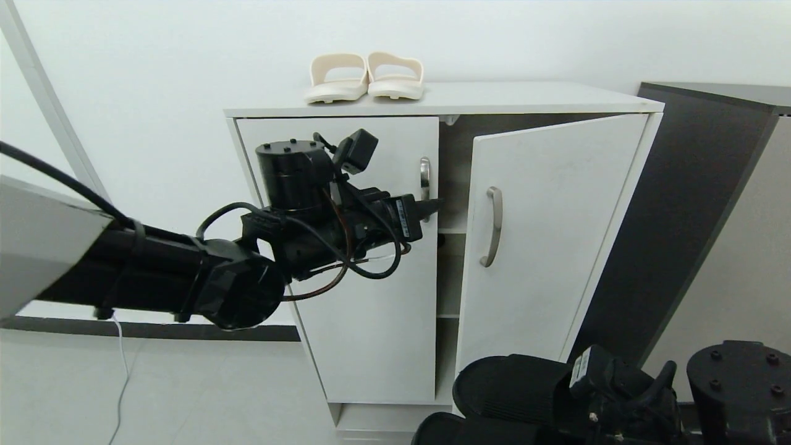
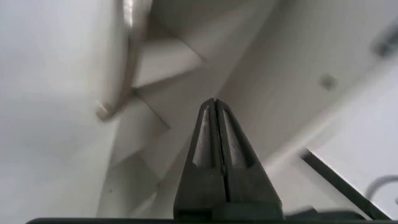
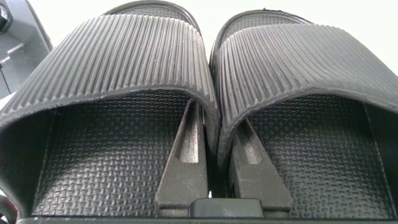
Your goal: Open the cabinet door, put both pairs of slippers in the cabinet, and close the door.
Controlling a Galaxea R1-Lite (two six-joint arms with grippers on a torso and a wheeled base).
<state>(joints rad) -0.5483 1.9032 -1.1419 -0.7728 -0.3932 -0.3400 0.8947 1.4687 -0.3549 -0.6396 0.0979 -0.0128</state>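
Black slippers sit lowest and closest in the head view, carried as a pair by the right gripper. The right wrist view shows why they travel together: one finger lies inside each slipper, and the two neighbouring side walls are pinched between them, so one grip carries both. The soles look roughly level, straps up, which should let them slide flat onto a shelf.

Ahead stands the white cabinet. Its right door is swung partly outward, leaving a dark gap through which an inner shelf shows. The left door lies flush and shut.

The left gripper is held out at the height of the left door's handle, its fingers pressed together with nothing between them. The tip points into the gap just beside the left door's free edge. Closed like this it makes a narrow wedge, which I judge suits hooking behind a door edge better than grasping the handle. Whether it touches the door I cannot tell.

A beige pair rests side by side on the cabinet top, near the back wall and well apart from both arms.

By my reading the opening step is only part done. The gap looks narrow for a pair held side by side, so the doors likely need to open wider before the black pair goes in.
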